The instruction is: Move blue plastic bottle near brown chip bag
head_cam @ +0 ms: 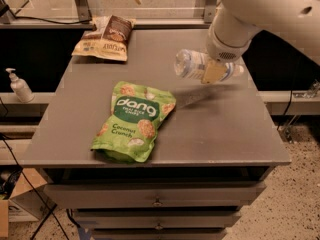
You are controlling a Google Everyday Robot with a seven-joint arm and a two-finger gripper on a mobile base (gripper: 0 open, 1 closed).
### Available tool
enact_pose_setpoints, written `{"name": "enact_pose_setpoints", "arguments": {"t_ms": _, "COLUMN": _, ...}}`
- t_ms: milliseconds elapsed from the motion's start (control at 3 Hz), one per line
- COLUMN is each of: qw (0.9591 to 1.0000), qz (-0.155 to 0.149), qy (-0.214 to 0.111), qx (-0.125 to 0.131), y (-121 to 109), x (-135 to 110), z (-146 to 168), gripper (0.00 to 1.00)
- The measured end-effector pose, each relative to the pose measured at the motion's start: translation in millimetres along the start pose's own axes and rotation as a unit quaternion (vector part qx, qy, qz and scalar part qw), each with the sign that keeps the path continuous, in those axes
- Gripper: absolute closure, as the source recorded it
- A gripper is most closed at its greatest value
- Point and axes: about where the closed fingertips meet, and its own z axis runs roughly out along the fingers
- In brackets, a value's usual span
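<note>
The blue plastic bottle (192,64) lies sideways in the air above the right half of the grey table (210,129), held by my gripper (214,70), which is shut on its middle; a tan fingertip (213,73) covers part of it. The bottle's shadow falls on the table below it. The brown chip bag (105,43) lies flat at the table's far left corner, well to the left of the bottle. My white arm comes in from the upper right.
A green "dang" bag (135,120) lies in the middle left of the table. A white pump dispenser (19,85) stands on a ledge to the left. Drawers (157,200) are below the front edge. A glass railing runs behind the table.
</note>
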Motion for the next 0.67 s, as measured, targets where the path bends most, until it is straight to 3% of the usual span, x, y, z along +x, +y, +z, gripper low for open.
{"name": "enact_pose_setpoints", "arguments": {"t_ms": 333, "qw": 0.9990, "qz": -0.020, "qy": 0.005, "qx": 0.039, "y": -31.0, "x": -16.3, "z": 8.6, "gripper": 1.00}}
{"name": "enact_pose_setpoints", "arguments": {"t_ms": 667, "qw": 0.9971, "qz": -0.036, "qy": -0.013, "qx": 0.065, "y": -58.2, "x": -40.4, "z": 20.6, "gripper": 1.00}}
